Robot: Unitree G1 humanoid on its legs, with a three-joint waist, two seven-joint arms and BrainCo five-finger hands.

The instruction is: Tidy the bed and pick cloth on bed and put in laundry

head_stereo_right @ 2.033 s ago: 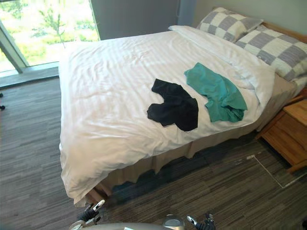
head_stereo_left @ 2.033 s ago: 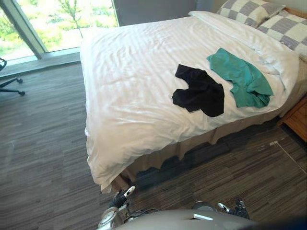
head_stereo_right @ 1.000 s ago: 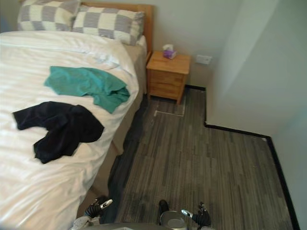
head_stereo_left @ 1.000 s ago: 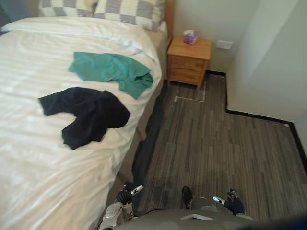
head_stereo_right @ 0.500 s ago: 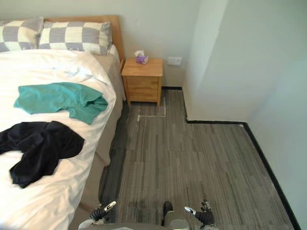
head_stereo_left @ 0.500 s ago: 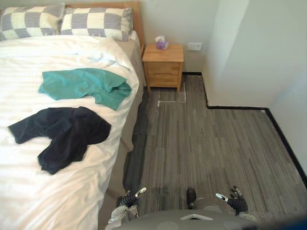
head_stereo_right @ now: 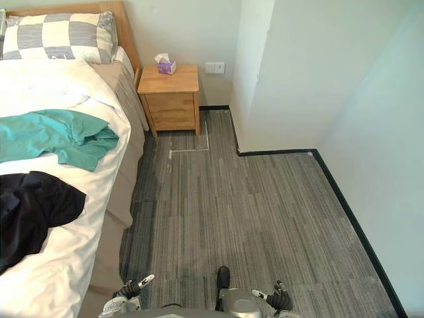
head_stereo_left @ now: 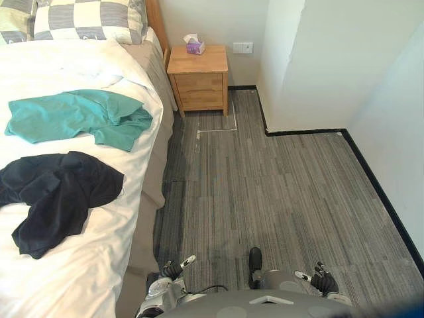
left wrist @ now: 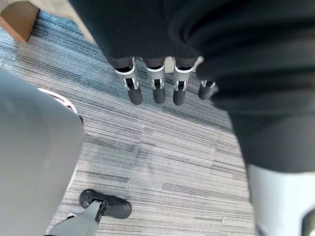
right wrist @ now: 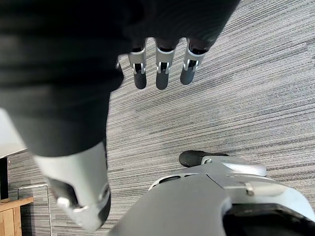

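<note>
The black cloth (head_stereo_left: 59, 195) lies crumpled, soft and matte, on the white duvet of the bed (head_stereo_left: 86, 265), well ahead of the left hand (head_stereo_left: 173, 268) and off to its left. Farther from the fingers (left wrist: 155, 86), a teal cloth (head_stereo_left: 79, 116) lies rumpled near the mattress edge, apart from the black one. Checked grey-and-cream pillows (head_stereo_left: 86, 20) rest at the wooden headboard. The duvet's edge drapes down the bedside just beside the left hand.

Both hands hang low over the floor. The left hand's fingers are straight and hold nothing. The right hand (right wrist: 162, 69) is the same, fingers extended and empty.

Ahead of the right fingers the grey streaked floor (head_stereo_left: 285, 192) runs open to a white wall (head_stereo_left: 318, 59) with black skirting. A wooden nightstand (head_stereo_left: 199, 76) carrying a tissue box (head_stereo_left: 194, 46) stands by the bed head.
</note>
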